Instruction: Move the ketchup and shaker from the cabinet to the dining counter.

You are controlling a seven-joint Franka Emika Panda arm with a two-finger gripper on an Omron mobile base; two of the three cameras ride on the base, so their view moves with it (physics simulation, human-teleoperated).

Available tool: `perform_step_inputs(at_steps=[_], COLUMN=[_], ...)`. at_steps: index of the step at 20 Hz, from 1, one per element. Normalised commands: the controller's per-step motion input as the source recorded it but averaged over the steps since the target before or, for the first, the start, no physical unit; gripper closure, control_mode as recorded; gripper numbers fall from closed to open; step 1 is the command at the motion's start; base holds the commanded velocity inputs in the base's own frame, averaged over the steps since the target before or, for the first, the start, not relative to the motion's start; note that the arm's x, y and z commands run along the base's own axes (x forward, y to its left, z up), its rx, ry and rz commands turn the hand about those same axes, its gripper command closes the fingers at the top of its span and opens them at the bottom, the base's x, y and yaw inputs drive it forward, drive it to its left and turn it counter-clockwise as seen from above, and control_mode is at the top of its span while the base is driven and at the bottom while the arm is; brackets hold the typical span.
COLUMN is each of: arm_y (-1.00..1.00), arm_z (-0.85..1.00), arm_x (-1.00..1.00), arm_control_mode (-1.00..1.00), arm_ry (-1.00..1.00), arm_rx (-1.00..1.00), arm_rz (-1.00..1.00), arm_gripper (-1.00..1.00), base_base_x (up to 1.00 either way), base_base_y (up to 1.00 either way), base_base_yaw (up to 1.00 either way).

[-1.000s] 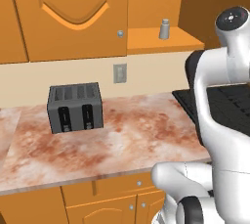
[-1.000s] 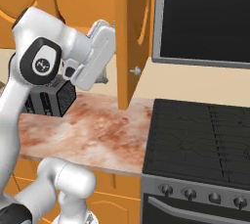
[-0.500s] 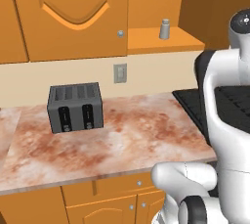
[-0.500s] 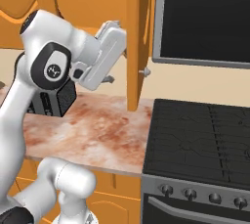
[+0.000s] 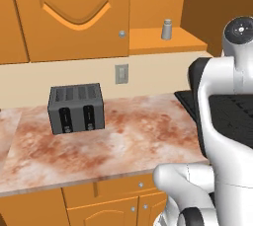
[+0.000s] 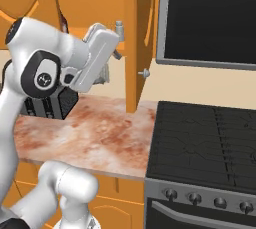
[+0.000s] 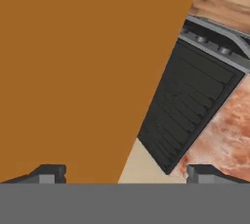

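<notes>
A marble worktop (image 5: 128,136) is carrying a grey toaster (image 5: 76,108) at centre left of the left base view; a black stove (image 6: 205,143) is sitting at lower right of the right base view. No writing is readable. The shaker (image 5: 167,29) is standing on the cabinet (image 5: 163,41) shelf, upper right. The gripper (image 7: 125,173) is standing wide and holding nothing. Since the earlier frame the arm has been swinging back left.

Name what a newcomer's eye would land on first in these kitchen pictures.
The white robot arm fills the foreground, raised before the orange wooden wall cabinet. A small light-grey shaker stands on the open orange shelf. Below, a dark grey toaster sits on the mottled marble worktop.
</notes>
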Motion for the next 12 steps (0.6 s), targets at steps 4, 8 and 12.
perform_step_inputs(at_steps=[4,8,12], arm_y=[0.69,0.67,0.64], arm_z=[0.08,0.19,0.2], arm_x=[0.0,0.0,-0.03], arm_control_mode=[-1.0,-1.0,-1.0], arm_ry=[0.18,0.3,0.32], arm_rx=[0.0,0.0,-0.02], arm_rz=[0.26,0.36,0.48], arm_gripper=[-1.0,-1.0,-1.0], base_base_x=[0.0,0.0,0.0], base_base_y=[0.0,0.0,0.0], base_base_yaw=[0.0,0.0,0.0])
